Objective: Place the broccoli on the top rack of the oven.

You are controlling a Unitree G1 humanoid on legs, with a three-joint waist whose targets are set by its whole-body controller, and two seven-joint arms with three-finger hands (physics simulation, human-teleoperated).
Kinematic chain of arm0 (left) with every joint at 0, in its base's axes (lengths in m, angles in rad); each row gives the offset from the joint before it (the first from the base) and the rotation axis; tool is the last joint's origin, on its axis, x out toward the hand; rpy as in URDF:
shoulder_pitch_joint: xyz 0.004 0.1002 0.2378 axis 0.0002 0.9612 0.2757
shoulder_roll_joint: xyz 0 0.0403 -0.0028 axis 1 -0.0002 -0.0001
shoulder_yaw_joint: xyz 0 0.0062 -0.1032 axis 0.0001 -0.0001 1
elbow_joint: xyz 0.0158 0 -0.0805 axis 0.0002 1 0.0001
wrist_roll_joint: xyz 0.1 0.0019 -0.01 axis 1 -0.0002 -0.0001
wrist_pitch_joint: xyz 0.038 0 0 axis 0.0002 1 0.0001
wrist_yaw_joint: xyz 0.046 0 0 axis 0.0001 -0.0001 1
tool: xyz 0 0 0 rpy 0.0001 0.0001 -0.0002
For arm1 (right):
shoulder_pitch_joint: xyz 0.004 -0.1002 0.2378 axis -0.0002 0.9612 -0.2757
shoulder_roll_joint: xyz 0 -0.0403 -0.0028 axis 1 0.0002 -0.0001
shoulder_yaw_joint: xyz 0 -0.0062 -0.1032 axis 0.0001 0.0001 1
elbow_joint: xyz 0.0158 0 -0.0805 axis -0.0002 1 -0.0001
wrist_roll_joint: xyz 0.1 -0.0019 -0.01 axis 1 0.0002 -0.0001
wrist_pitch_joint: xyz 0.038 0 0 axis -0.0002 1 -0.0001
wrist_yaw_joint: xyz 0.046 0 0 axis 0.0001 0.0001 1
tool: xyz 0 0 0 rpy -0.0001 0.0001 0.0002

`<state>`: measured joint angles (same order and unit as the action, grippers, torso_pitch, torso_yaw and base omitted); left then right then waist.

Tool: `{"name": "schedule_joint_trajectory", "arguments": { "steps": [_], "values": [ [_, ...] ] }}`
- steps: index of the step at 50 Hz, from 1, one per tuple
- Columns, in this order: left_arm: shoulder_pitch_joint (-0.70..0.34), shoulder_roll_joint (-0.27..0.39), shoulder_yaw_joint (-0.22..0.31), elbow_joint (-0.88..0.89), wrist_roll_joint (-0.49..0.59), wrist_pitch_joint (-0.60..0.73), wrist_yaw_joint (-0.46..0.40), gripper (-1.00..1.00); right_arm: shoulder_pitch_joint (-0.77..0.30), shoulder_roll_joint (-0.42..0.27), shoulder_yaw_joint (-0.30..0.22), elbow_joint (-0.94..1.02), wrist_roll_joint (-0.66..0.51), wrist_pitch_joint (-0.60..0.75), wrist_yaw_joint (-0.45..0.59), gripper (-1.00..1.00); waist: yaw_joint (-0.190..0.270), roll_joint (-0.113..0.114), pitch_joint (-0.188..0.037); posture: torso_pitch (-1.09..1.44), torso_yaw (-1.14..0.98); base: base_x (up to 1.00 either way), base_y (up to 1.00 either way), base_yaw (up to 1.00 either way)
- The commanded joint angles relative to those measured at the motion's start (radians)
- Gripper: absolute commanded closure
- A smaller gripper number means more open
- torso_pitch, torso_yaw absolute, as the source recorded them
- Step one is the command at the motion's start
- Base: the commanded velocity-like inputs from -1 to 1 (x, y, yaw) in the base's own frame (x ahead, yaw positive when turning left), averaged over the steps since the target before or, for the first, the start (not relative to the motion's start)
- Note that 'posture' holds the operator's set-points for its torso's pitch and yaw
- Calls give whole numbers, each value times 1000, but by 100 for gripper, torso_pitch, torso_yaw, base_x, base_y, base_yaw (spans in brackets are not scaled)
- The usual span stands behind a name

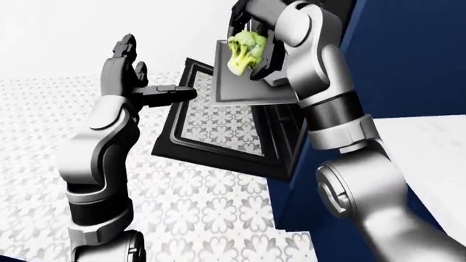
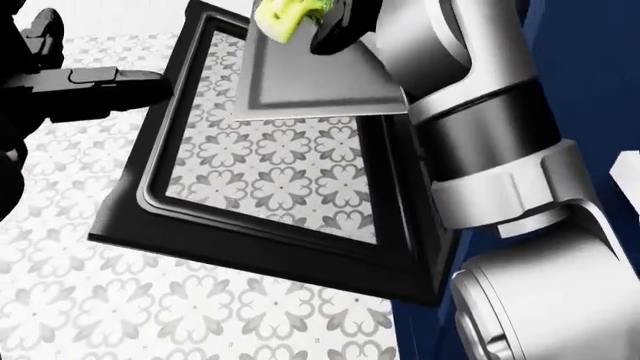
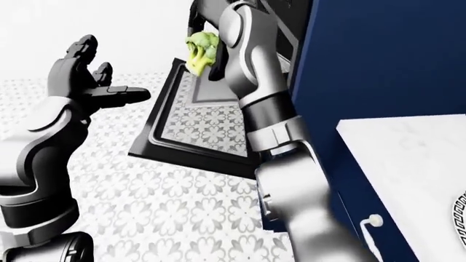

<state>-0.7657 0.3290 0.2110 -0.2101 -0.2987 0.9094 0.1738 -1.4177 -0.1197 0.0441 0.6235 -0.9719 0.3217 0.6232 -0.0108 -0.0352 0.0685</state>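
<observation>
Broccoli [image 1: 246,50] sits at the top centre of the left-eye view, clasped in the right robot hand [image 1: 260,54], whose dark fingers close round its pale stalk with the green head turned to the frame's left. Directly beneath it a grey tray [image 1: 251,87] juts out from the oven [image 1: 291,131]; whether this tray rides on the top rack cannot be told, since the arm hides the cavity. The broccoli appears to be held clear of the tray rather than resting on it, though the gap is hard to judge. Below the tray, the oven door [image 2: 270,187] hangs open, its glass pane showing the patterned floor [image 1: 204,207] through it. The open door presumably explains the long reach of the right arm, which stretches over it from the lower right. The left robot hand [image 1: 135,82] hovers at the upper left of the frame, fingers spread and one finger pointing toward the door edge, gripping nothing; it seems kept aside so as not to obstruct the placement. By this reading, the task is near its last step: lowering and letting go.
</observation>
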Motion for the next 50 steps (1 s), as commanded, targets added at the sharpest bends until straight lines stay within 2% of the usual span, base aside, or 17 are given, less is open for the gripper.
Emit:
{"name": "schedule_joint_trajectory", "arguments": {
  "steps": [1, 7, 10, 11, 12, 13, 21, 24, 25, 28, 33, 36, 37, 38, 39, 45, 50],
  "values": [
    [-38, 14, 12, -43, 0, -34, 0, -100, -37, -10, -12, -36, -5, 1, -13, 100, 2, 4, -31, 0, 0, 0, 0, 0],
    [-37, 15, 12, -45, -1, -33, 0, -100, -31, -10, -12, -49, -6, 3, -14, 100, -11, 54, -9, 0, 0, 0, 0, 0],
    [-38, 15, 12, -44, -2, -33, 1, -100, -38, -11, -13, -40, -6, 5, -16, 100, -28, 134, -31, 0, 0, 0, 0, 0],
    [-39, 15, 12, -44, -2, -33, 1, -100, -39, -10, -13, -40, -6, 5, -16, 100, -22, 96, -18, 0, 0, 0, 0, 0],
    [-40, 15, 11, -44, -2, -31, 1, -100, -37, -10, -12, -40, -7, 5, -18, 100, -23, 99, -22, 0, 0, 0, 0, 0],
    [-41, 15, 11, -44, -2, -31, 1, -100, -36, -8, -12, -39, -5, 4, -19, 100, -18, 104, -57, 0, 0, 9, 0, 0],
    [-35, 15, 12, -44, -2, -35, -1, -100, -46, -8, -15, -14, 5, 1, -37, 100, 11, 52, -34, 0, 0, 35, 0, 0],
    [-33, 14, 11, -40, -1, -38, -2, -100, -48, -9, -14, -4, 8, -2, -42, 100, 18, -19, -51, 0, 0, 40, 0, 0],
    [-33, 15, 11, -38, -1, -40, -2, -100, -49, -9, -13, -6, 7, 0, -40, 100, 10, 16, -35, 0, 0, 40, 0, 0],
    [-37, 15, 11, -35, -1, -41, -2, -100, -49, -10, -12, -12, 7, 2, -35, 100, 9, 16, -38, 0, 0, 40, 0, 0],
    [-32, 14, 11, -37, -1, -42, -2, -100, -46, -8, -11, -11, 6, 1, -36, 100, -2, 74, -28, 0, 0, 40, 0, 0],
    [-30, 14, 13, -41, -2, -39, -1, -100, -46, -7, -10, -15, 5, 4, -32, 100, -12, 162, -57, 0, 0, 40, 0, 0],
    [-28, 14, 13, -43, -2, -39, -1, -100, -43, -6, -10, -17, 4, 4, -33, 100, -4, 126, -43, 0, 0, 41, 0, 0],
    [-26, 14, 14, -44, -3, -39, -2, -100, -42, -5, -9, -19, 3, 6, -33, 100, -13, 149, -35, 0, 0, 41, 0, 0],
    [-23, 14, 15, -46, -3, -39, -2, -100, -42, -4, -9, -20, 3, 6, -31, 100, -6, 145, -33, 0, 0, 39, 0, 0],
    [-23, 11, 14, -54, -6, -33, 3, -100, -40, -1, -9, -19, 3, 4, -34, 100, 12, 86, -37, 0, 0, 40, 0, 0],
    [-17, 10, 12, -53, -4, -38, 2, -100, -27, 4, -10, -35, 7, 3, -34, 100, 25, -5, -63, 0, 0, 16, 0, 0]
  ]
}}
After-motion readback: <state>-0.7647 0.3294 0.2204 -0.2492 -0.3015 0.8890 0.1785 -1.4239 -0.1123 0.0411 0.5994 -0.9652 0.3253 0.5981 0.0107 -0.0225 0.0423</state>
